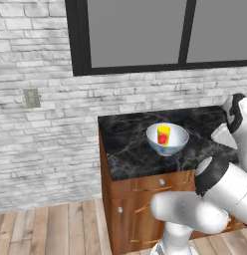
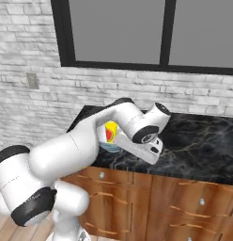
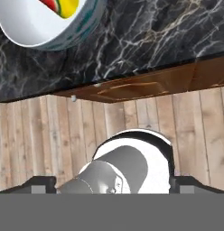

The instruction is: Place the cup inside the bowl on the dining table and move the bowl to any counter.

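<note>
Centrally, on the black marble counter (image 1: 130,149), stands the bowl (image 1: 168,139), white with a faint blue pattern on its outer wall. Inside it the cup (image 1: 164,135) stands upright, yellow with a red patch, its top just above the rim. The bowl rests near the counter's front edge, toward its left end, above a brown wooden cabinet (image 1: 145,209) with drawers and small knobs.

Left base view: the arm rises at lower right; its upper links stand to the right of the bowl, apart from it.

Right base view: the arm crosses in front of the bowl, hiding most of it; the cup (image 2: 110,131) shows in a gap beside the forearm.

Hand view: the bowl (image 3: 50,22) sits at the upper left corner, with part of the cup (image 3: 62,6) inside; below lie the counter edge, a drawer front and a wooden plank floor (image 3: 41,135).

Gripper state: it holds nothing, and the fingers are spread.

Behind the counter runs a whitewashed brick wall (image 1: 41,134) with an outlet plate (image 1: 31,98) and a dark-framed window (image 1: 145,35).
</note>
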You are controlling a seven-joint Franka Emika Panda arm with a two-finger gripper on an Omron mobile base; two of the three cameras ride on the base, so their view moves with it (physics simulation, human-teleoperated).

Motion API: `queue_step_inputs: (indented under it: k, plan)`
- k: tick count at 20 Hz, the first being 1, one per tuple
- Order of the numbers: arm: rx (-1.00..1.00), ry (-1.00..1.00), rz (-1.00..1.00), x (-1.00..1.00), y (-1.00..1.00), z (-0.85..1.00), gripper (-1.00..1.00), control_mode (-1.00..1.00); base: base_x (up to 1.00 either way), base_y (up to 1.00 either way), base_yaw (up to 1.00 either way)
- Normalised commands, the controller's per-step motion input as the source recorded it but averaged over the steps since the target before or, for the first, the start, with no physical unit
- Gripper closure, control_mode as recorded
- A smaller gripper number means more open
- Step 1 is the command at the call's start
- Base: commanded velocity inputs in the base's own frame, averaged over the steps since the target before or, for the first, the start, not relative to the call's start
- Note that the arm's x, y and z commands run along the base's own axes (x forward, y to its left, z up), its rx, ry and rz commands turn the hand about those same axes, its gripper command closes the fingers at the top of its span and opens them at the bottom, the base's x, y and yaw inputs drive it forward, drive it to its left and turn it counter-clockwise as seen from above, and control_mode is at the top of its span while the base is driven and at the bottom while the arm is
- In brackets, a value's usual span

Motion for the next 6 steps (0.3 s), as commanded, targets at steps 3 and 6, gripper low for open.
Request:
queue_step_inputs:
  k: [3,6]
  plan:
    - [-0.23,-0.02,0.0,-0.81,0.27,0.0,-1.0,-1.0,0.0,0.0,0.0]
    - [-0.19,-0.02,0.0,-0.46,0.5,0.0,-1.0,-1.0,0.0,0.0,0.0]
